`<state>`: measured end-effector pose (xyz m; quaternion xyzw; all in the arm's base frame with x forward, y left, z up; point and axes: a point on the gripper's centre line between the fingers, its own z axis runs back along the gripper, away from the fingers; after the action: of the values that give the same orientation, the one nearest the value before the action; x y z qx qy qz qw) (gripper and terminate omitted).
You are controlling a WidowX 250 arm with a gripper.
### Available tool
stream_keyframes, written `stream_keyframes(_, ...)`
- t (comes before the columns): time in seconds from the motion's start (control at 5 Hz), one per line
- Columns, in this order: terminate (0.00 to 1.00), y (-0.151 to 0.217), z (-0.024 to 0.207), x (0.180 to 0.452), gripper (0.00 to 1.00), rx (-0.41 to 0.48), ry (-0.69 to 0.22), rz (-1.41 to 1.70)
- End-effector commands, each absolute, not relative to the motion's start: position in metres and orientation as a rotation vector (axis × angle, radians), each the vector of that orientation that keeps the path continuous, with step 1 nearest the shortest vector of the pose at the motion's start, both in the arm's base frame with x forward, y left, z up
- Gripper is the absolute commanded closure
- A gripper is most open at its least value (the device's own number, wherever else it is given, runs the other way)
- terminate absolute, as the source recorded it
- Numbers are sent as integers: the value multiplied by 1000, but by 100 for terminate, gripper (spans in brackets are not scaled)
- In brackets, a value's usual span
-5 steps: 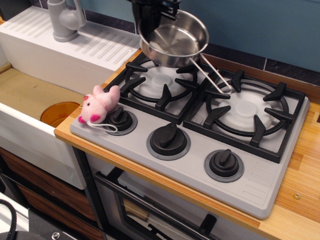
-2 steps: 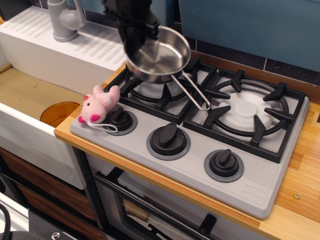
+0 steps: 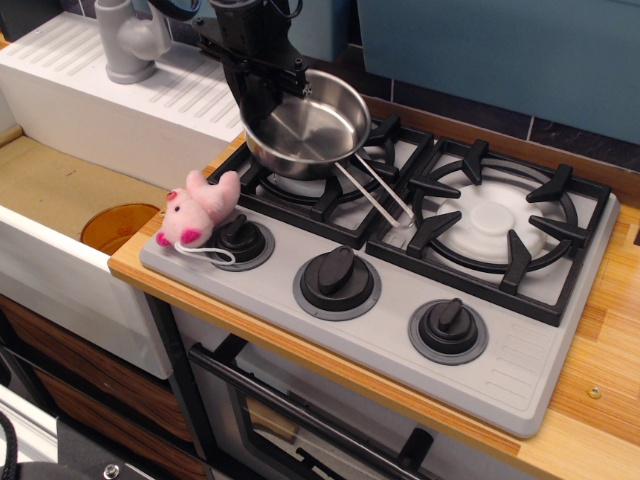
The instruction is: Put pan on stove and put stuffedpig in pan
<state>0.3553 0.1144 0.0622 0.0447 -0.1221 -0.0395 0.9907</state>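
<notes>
Over the left burner of the stove (image 3: 520,370), toward 11 o'clock in the frame: one pan (image 3: 306,124), steel, gripped at its far-left rim by the gripper (image 3: 262,88). The jaws are closed on the rim; the pan is tilted, its open face turned toward the camera. Whether its base touches the grate cannot be told; it looks just above or barely resting on it.

Orientation of pan: the long axis is set by the wire handle, which runs from the bowl toward 4 o'clock, its tip ending near the gap between the two burners.

Stuffed pig (image 3: 198,208): located at 9 o'clock, lying on the front-left corner of the stove, touching the leftmost knob (image 3: 240,238). The snout is pointed toward 8 o'clock; a white string loop is trailed at its front.

Progress, as judged: the first step is nearly complete, the pan being positioned but not released. Remaining: the pan is to be set flat and let go; the pig is to be picked up and placed inside.
</notes>
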Motion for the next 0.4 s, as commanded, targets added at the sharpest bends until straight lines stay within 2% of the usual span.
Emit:
stream_keyframes(0.0, 0, 106, 96, 358, 0, 104, -282, -78)
stream_keyframes(0.2, 0, 99, 108, 356, 0, 112, -267, -72)
